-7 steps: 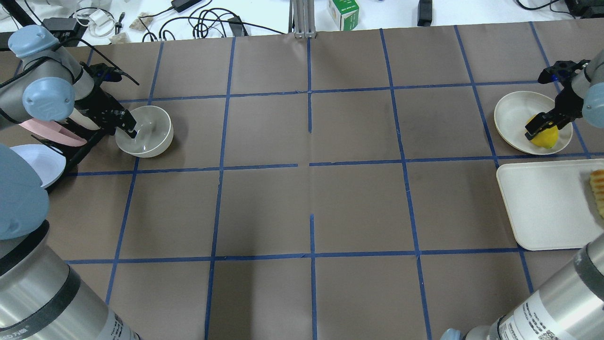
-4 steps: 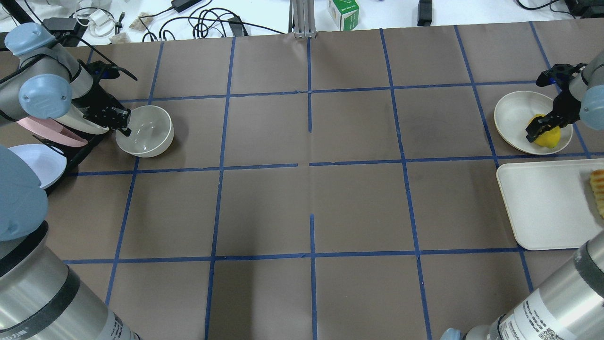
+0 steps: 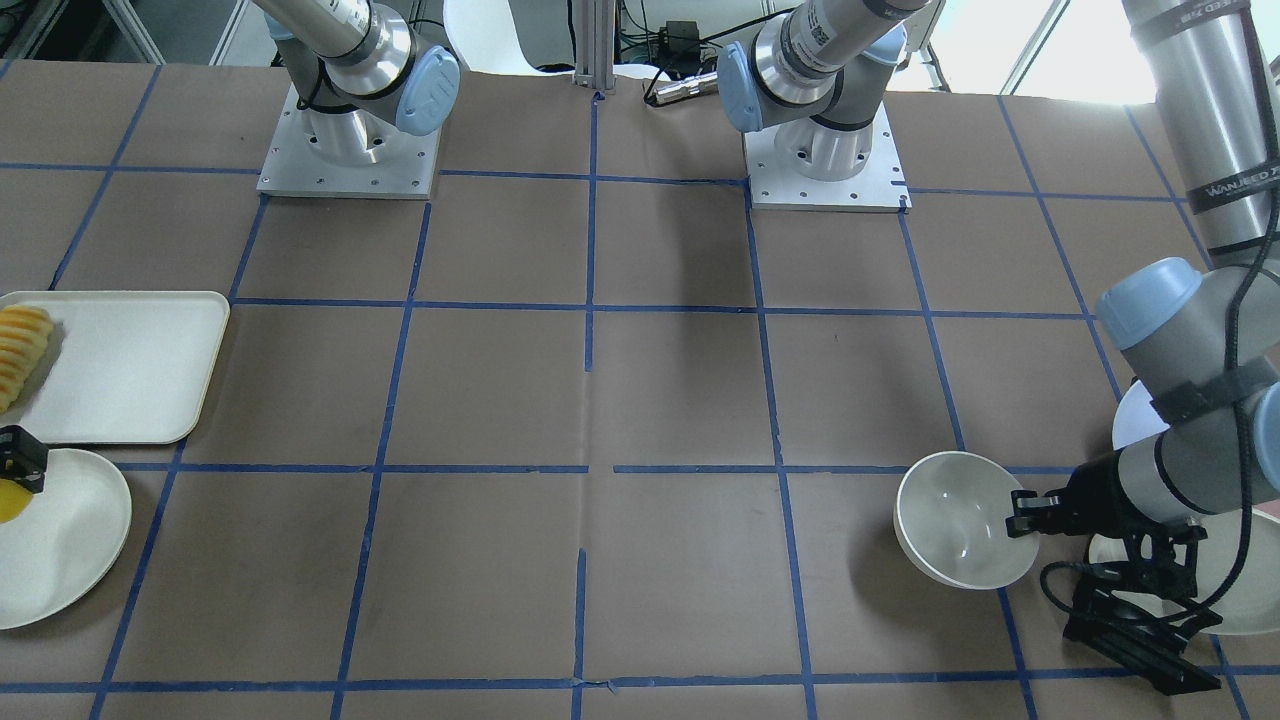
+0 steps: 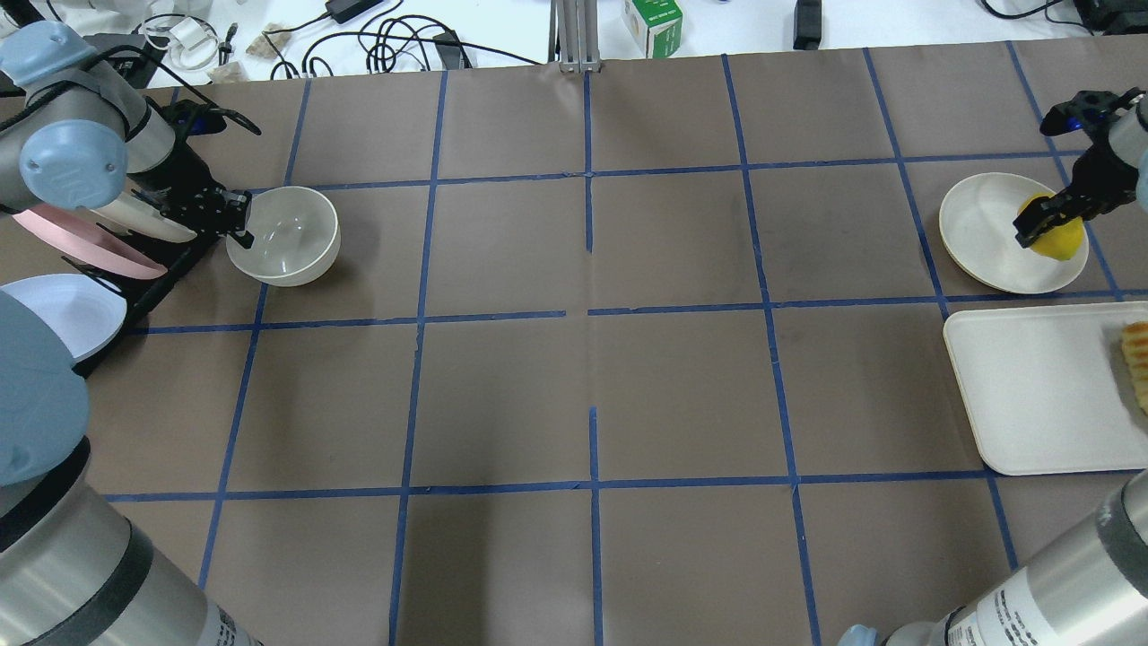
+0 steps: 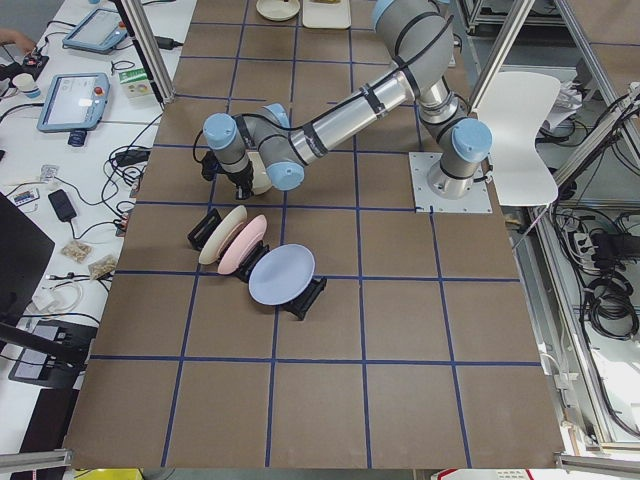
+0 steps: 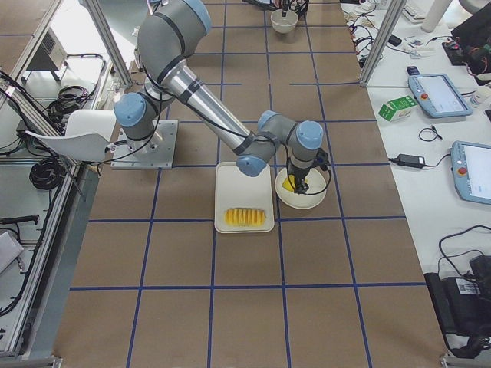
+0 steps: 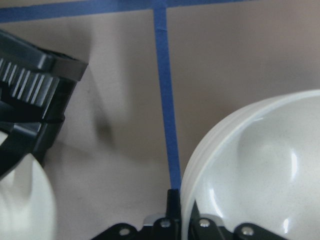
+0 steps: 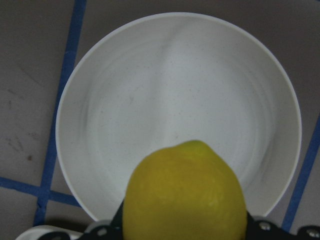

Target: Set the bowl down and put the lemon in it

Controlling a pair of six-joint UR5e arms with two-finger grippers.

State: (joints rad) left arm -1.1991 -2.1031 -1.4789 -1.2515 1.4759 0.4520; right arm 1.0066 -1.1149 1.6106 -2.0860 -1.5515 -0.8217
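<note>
The off-white bowl [image 4: 283, 235] is at the table's far left, next to the plate rack. My left gripper [image 4: 238, 220] is shut on its near rim; it also shows in the front view [image 3: 1025, 510] and the bowl's rim fills the left wrist view [image 7: 260, 165]. The bowl [image 3: 965, 520] looks slightly tilted. I cannot tell if it touches the table. My right gripper [image 4: 1040, 220] is shut on the yellow lemon [image 4: 1060, 242] and holds it above a flat off-white plate [image 4: 982, 224]. The lemon [image 8: 185, 195] hangs over that plate [image 8: 175, 90].
A black rack [image 4: 157, 274] with a pink plate [image 4: 81, 247] and a lavender plate [image 4: 63, 309] stands right behind the left gripper. An off-white tray [image 4: 1031, 386] with a ridged bread roll lies just beside the lemon's plate.
The left gripper has shifted the bowl slightly right and away from the robot. The right gripper has risen with the lemon off the plate.
</note>
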